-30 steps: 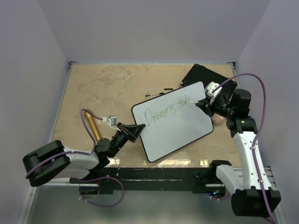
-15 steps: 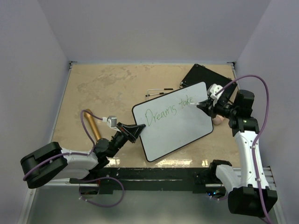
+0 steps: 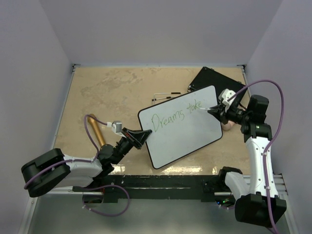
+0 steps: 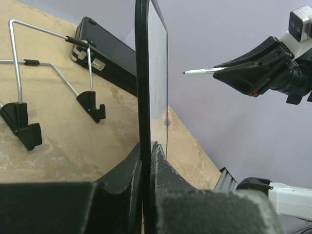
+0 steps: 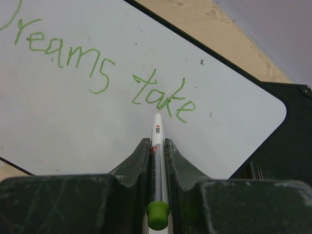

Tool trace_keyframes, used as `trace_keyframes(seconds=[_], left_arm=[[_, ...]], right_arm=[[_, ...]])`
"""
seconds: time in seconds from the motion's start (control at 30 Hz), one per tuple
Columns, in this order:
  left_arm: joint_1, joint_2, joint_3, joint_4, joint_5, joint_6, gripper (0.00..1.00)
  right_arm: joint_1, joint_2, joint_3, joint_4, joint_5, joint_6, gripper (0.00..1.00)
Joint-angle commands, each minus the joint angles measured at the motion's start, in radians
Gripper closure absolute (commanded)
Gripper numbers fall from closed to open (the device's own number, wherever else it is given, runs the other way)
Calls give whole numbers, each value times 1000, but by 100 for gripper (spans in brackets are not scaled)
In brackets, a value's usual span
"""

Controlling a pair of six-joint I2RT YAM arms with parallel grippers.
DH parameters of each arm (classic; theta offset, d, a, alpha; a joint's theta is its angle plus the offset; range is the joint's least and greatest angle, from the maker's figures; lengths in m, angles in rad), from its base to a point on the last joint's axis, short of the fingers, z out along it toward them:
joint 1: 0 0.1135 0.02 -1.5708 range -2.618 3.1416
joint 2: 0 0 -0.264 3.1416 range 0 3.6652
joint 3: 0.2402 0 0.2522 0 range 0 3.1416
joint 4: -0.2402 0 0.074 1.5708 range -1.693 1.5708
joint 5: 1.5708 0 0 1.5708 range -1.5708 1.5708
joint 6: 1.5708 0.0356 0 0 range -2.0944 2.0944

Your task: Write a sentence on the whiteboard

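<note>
The whiteboard (image 3: 183, 131) is held tilted above the table, with "Dreams take" written on it in green. My left gripper (image 3: 138, 137) is shut on its lower left edge; in the left wrist view the black frame (image 4: 142, 73) runs straight up between the fingertips of the left gripper (image 4: 146, 147). My right gripper (image 3: 218, 111) is shut on a white marker (image 5: 157, 134) with a green end cap. The marker tip points at the end of "take" on the whiteboard (image 5: 73, 112). Seen from the left wrist, the marker (image 4: 201, 71) hangs a short gap off the board.
A black case (image 3: 214, 79) lies behind the whiteboard's far right corner. A wire stand with black feet (image 3: 165, 96) sits on the table behind the board. A golden cylinder (image 3: 98, 131) lies near the left arm. A small pinkish object (image 3: 227, 126) sits beside the board's right edge.
My right arm has drawn back to the right, carrying the marker a little away from the end of "take". The writing, the board and the left gripper look the same.
</note>
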Motion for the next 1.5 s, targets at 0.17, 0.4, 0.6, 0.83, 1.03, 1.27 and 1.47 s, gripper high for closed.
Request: trace_keyframes(seconds=[0.17, 0.4, 0.6, 0.83, 1.03, 1.27, 1.47], left_arm=[[12, 25, -86, -20, 50, 73, 100], [12, 28, -98, 11, 25, 80, 100], [12, 39, -106, 35, 33, 59, 100], [12, 41, -103, 48, 56, 44, 100], [12, 39, -100, 49, 67, 22, 100], [10, 39, -91, 55, 67, 13, 100], [10, 40, -109, 81, 61, -25, 100]], right_arm=[[-33, -7, 8, -23, -43, -42, 100], [-38, -15, -7, 51, 18, 45, 100], [-36, -12, 0, 43, 4, 55, 100], [-36, -39, -1, 38, -25, 61, 100], [-36, -38, 3, 23, -51, 53, 100], [-38, -33, 8, 3, -71, 33, 100], [-38, -23, 11, -15, -94, 13, 100]])
